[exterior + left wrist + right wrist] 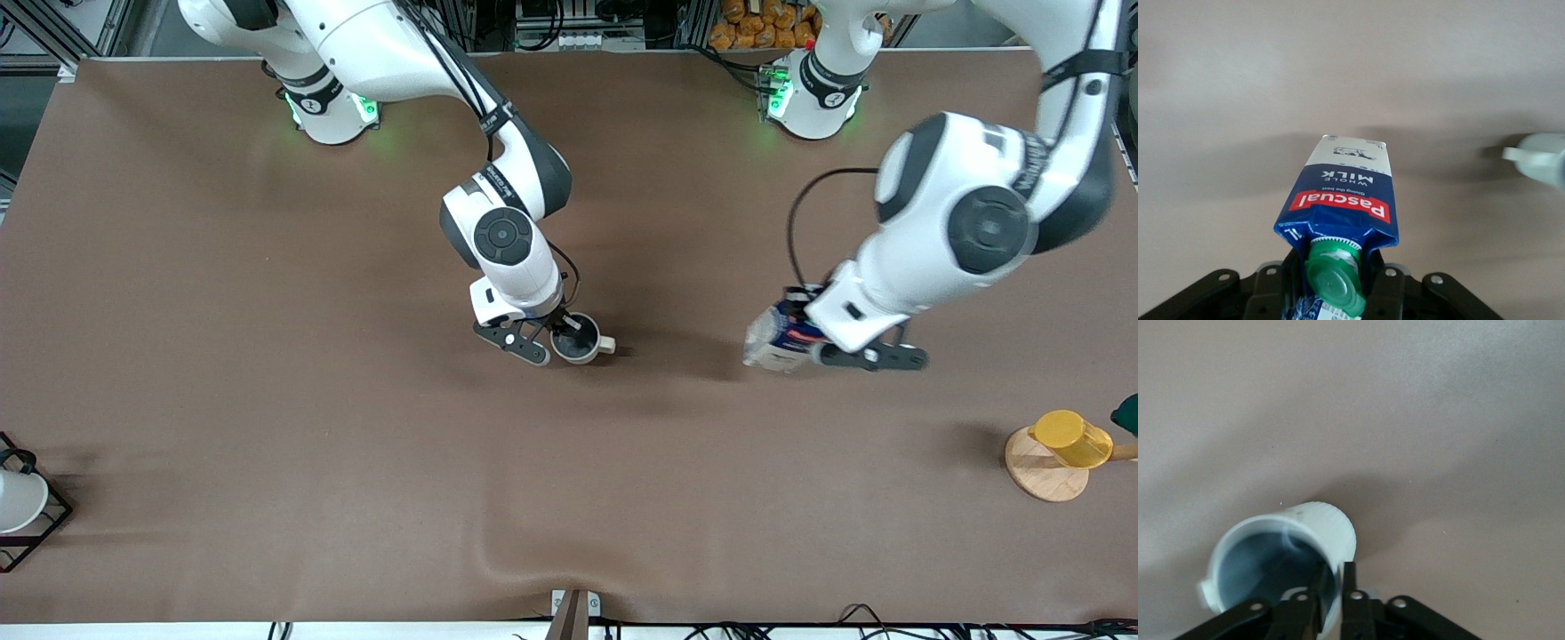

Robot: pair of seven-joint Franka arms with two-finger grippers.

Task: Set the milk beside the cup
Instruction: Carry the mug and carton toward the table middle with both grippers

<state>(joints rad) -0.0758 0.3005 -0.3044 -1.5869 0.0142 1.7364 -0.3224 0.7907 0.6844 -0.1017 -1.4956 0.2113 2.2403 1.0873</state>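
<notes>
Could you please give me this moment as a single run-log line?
left gripper: shut on milk carton, carton tilted | right gripper: pinching mug wall, mug on table | milk and mug apart, placement not yet done

On the brown surface (267, 356), the right pincer (558, 336) sits at the cup (580, 342), one finger inside its rim and one outside. Well apart, toward the left arm's end, the left pincer (831, 348) is clamped on the tilted milk (775, 340). A yellow cup (1071, 438) on a round wooden base (1040, 476) lies nearer the camera.
</notes>
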